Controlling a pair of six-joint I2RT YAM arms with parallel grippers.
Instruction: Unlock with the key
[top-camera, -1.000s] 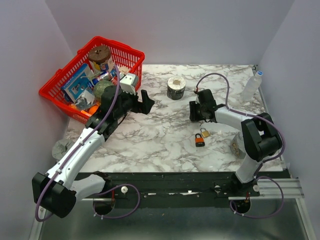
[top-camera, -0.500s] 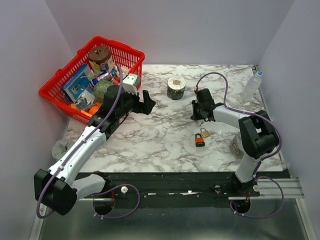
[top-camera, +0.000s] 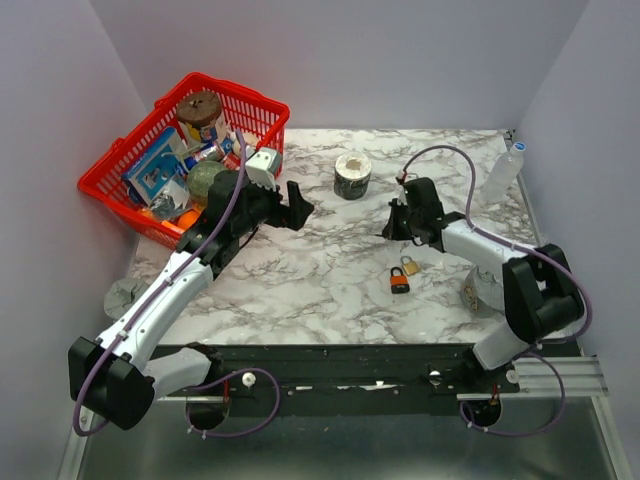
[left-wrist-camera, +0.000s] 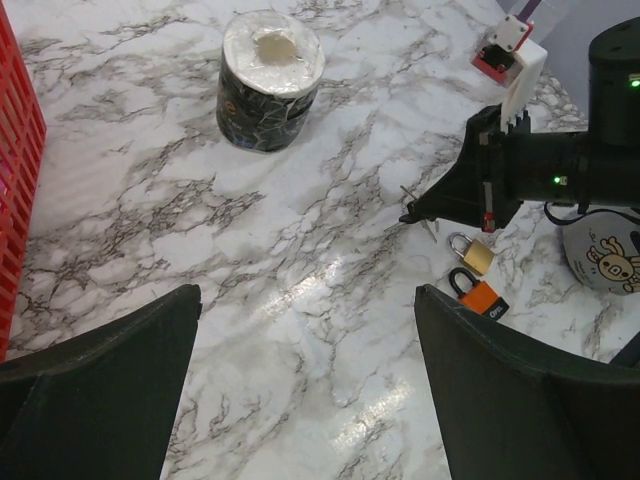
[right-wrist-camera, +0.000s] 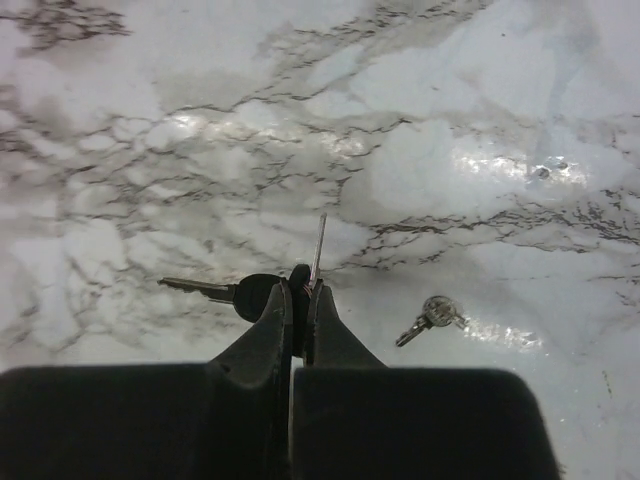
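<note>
My right gripper (right-wrist-camera: 300, 290) is shut on the black head of the key (right-wrist-camera: 319, 243). Its thin silvery blade sticks out past the fingertips, above the marble. A second black-headed key (right-wrist-camera: 225, 292) hangs to the left of the jaws, touching them. In the top view the right gripper (top-camera: 393, 231) hovers just behind the small brass padlock (top-camera: 410, 265) and the orange-and-black padlock (top-camera: 399, 283), which lie side by side on the table. My left gripper (top-camera: 297, 205) stands wide open and empty over the marble, left of centre.
A small silver key (right-wrist-camera: 430, 314) lies on the marble right of the jaws. A tape roll (top-camera: 352, 176) stands at the back centre. A red basket (top-camera: 110, 185) of items sits at the back left, a plastic bottle (top-camera: 503, 172) at the back right, and a round tin (left-wrist-camera: 602, 256) beside the right arm.
The right gripper has shut on the key and risen slightly off the table, its arm swinging right. The left arm has hardly moved.
</note>
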